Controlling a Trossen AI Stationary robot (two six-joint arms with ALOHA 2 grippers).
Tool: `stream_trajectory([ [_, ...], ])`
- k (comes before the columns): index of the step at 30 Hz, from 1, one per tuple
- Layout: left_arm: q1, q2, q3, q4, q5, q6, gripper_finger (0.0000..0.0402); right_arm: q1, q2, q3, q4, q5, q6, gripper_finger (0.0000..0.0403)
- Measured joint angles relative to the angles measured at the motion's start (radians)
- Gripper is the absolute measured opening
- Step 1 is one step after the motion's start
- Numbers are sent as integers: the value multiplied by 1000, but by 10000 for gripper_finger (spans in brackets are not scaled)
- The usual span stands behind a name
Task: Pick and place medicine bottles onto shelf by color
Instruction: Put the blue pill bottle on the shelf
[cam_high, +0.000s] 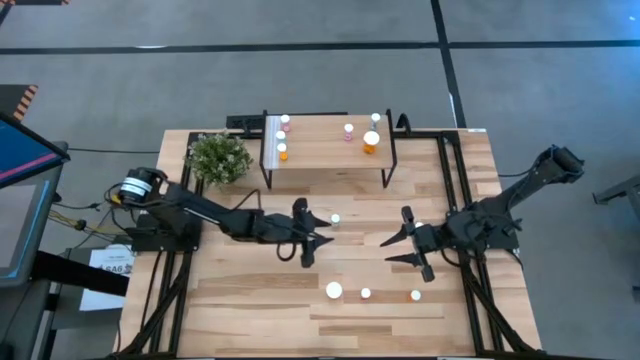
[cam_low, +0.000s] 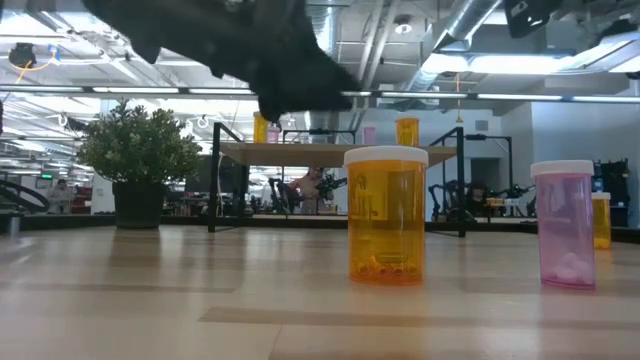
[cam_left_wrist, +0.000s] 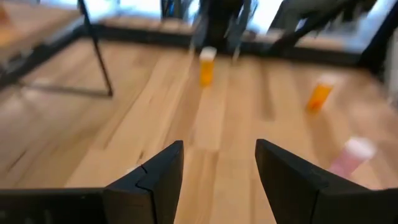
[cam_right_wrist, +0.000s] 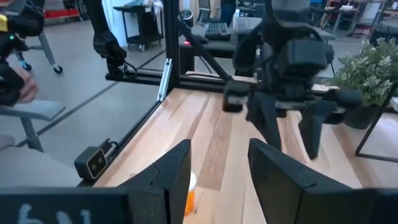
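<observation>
Bottles (cam_low: 386, 214), orange and pink, wear white caps.

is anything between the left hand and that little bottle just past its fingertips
Nothing visible. In the high view the left hand hangs open with bare tabletop between it and the small bottle. The shelf stands farther back, clear of that gap.

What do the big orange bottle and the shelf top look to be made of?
The big orange bottle looks like translucent glossy plastic: light passes through and pills show at its base; its cap is opaque white. The shelf top looks like light matte wood with visible grain, on thin black, probably metal legs.
</observation>
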Motion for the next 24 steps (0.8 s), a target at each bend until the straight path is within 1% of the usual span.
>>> stream_trajectory([
  [3, 9, 4, 32, -127, -8, -13, 191, -1, 6, 0, -4, 0, 5, 185],
  [7, 23, 4, 34, -182, -54, -36, 199, -2, 13, 0, 6, 0, 3, 183],
  [11, 56, 30, 31, -200, -55, -60, 213, -10, 13, 0, 10, 18, -5, 179],
  [13, 68, 59, 38, -162, -52, -70, 221, -16, 13, 0, 18, 19, -5, 179],
  [15, 76, 83, 43, -161, -51, -78, 227, -21, 13, 0, 18, 19, -6, 179],
  [24, 105, 204, 121, -154, -57, -90, 239, -22, 18, 1, 10, 19, -5, 184],
])
